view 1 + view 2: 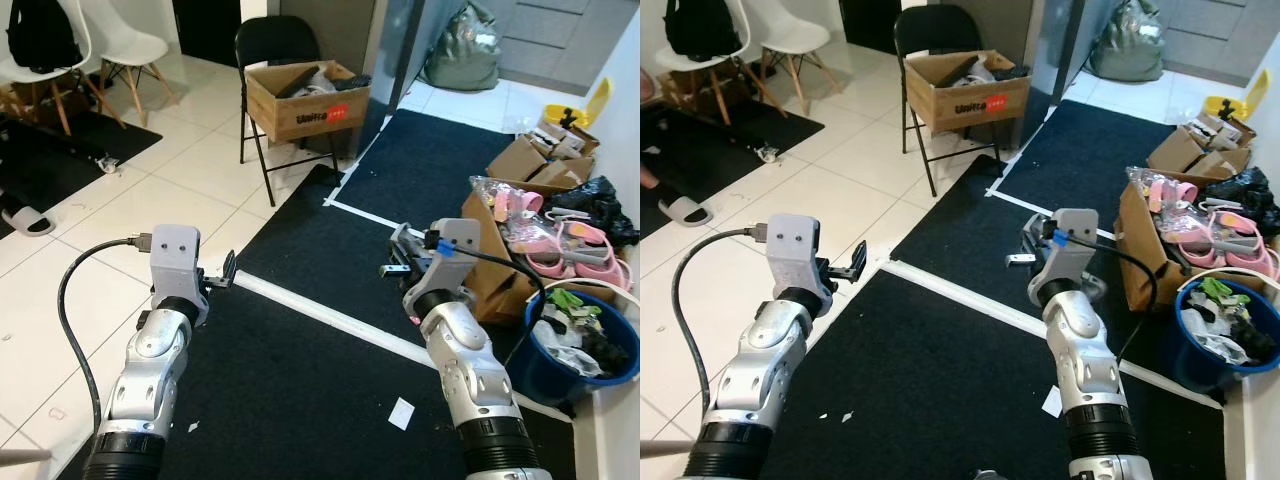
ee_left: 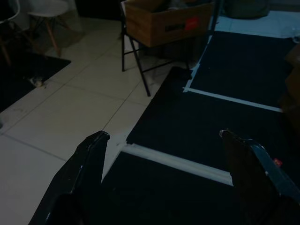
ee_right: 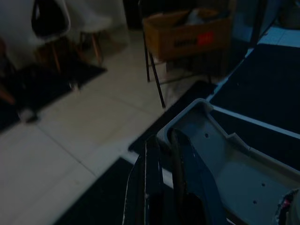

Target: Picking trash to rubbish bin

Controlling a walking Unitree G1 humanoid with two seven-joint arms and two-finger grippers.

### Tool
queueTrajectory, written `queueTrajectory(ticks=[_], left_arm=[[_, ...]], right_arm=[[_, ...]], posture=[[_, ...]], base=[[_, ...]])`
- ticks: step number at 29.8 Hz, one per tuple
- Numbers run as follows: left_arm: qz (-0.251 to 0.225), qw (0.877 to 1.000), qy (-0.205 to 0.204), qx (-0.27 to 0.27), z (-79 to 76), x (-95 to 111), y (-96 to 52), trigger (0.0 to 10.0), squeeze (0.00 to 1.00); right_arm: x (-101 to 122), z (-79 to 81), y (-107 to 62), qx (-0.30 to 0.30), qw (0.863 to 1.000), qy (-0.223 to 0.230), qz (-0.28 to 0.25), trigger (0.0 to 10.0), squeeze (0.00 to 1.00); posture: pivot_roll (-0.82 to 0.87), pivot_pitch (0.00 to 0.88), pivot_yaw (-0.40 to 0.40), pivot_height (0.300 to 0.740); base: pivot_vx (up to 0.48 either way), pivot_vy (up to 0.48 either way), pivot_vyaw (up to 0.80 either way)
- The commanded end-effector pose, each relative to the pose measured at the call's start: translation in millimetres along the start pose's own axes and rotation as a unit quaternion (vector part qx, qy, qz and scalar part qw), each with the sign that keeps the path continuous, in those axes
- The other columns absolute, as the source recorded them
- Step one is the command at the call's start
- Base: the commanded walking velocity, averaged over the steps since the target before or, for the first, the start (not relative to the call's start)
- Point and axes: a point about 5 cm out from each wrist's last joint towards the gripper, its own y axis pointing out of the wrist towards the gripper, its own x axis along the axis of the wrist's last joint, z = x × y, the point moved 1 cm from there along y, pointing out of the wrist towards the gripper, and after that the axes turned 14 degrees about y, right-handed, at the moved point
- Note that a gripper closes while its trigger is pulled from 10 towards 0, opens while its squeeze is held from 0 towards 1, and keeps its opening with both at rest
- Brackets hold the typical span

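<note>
My right gripper point(image 1: 398, 262) is held out over the black mat, shut on the rim of a grey plastic tray point(image 3: 234, 164), a piece of trash. Its two fingers point(image 3: 152, 159) pinch the tray's near edge. To the right of that arm stands a blue rubbish bin point(image 1: 548, 372), holding several bits of trash. My left gripper point(image 1: 224, 272) hovers open and empty above the edge of the mat, fingers point(image 2: 91, 154) spread wide. A white paper scrap point(image 1: 401, 413) lies on the mat beside my right forearm.
A black folding chair point(image 1: 272, 45) carries a cardboard box point(image 1: 305, 100) straight ahead. Open cardboard boxes point(image 1: 500, 270) with pink slippers and a black bag point(image 1: 600, 205) line the right wall. White chairs point(image 1: 125, 45) and a slipper point(image 1: 25, 222) sit on the tiles at the left.
</note>
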Motion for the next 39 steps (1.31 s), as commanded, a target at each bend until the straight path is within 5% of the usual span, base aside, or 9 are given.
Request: queueTrajectory(ticks=[1,14,18,39], left_arm=[[0.010,1.000,0.004,-0.006,-1.4,-6,-1.2,10.0,0.00],[0.038,0.999,0.006,-0.001,-1.2,-24,-4.6,10.0,0.00],[0.062,0.998,0.013,-0.007,-1.0,-40,-10.2,10.0,0.00],[0.117,0.993,0.005,-0.006,0.6,-78,-11.9,10.0,0.00]], right_arm=[[-18,-5.6,-3.9,-0.011,0.999,-0.020,0.039,10.0,0.00],[-46,-17.5,-11.8,-0.023,0.995,-0.062,0.076,10.0,0.00],[-69,-27.5,-22.2,-0.033,0.991,-0.055,0.121,10.0,0.00],[-111,-47.5,-40.1,-0.052,0.979,-0.034,0.196,10.0,0.00]], posture=[[0.05,0.119,-0.009,0.740],[0.05,0.120,-0.010,0.740],[0.05,0.119,-0.008,0.740],[0.06,0.108,-0.013,0.740]], base=[[0.000,0.000,0.00],[0.283,0.000,0.00],[0.301,0.000,0.00],[0.305,0.000,0.00]])
